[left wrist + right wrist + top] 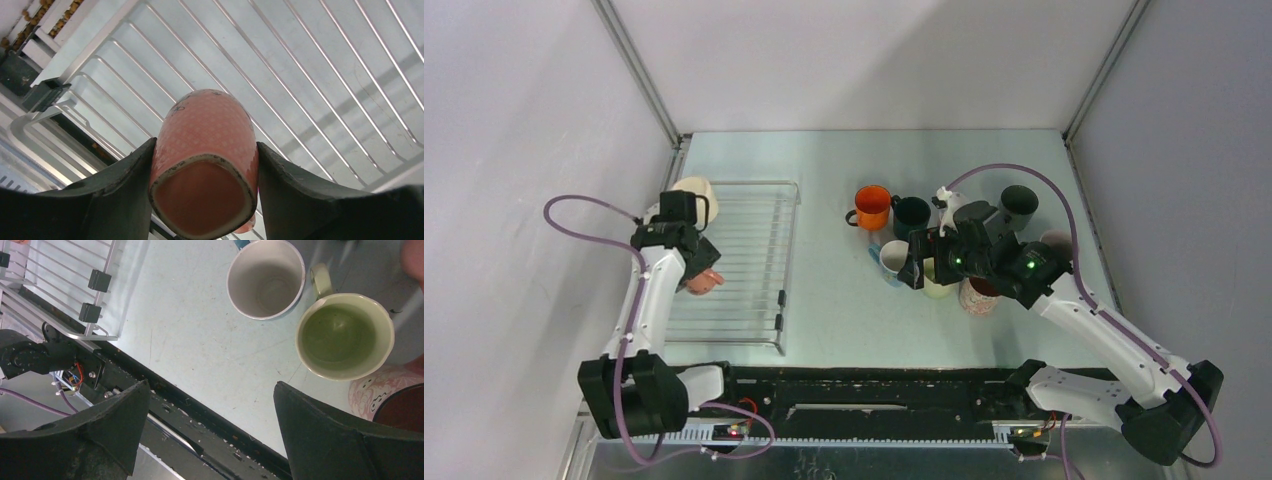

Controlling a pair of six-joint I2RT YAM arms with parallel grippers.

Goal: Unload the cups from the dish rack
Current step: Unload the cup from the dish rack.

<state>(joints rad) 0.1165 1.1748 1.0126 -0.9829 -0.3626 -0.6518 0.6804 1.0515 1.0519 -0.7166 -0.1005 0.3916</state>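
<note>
- left gripper (205,150) pinches a pink mug (202,165); both dark fingers (120,200) are pressed flat on its sides, and the mug's base faces the wrist camera
- the pink mug is held above the dish rack (300,75), over the rack's left half in the top view (707,281); I can't tell if it touches the rods
- dish rack (749,260) sits on the left part of the table (834,310), long side running away from the arm bases
- cream mug (696,193) is at the rack's far left corner, partly hidden by the left arm; can't tell if it's on the rods or just beside them
- right gripper (211,390) is spread wide with nothing between the fingers (325,435), hanging over the table near the pale green mug
- white-lined mug (265,277) with a blue outside stands upright on the table, just beside the pale green mug (344,335), also upright and mouth up
- patterned pink mug (367,392) with a dark red inside stands just right of the green one, at the frame corner
- orange mug (872,207) and dark teal mug (912,215) stand side by side on the table, farther back, well apart from the rack
- dark grey mug (1018,205) is at the far right of the cluster, behind the right arm
</note>
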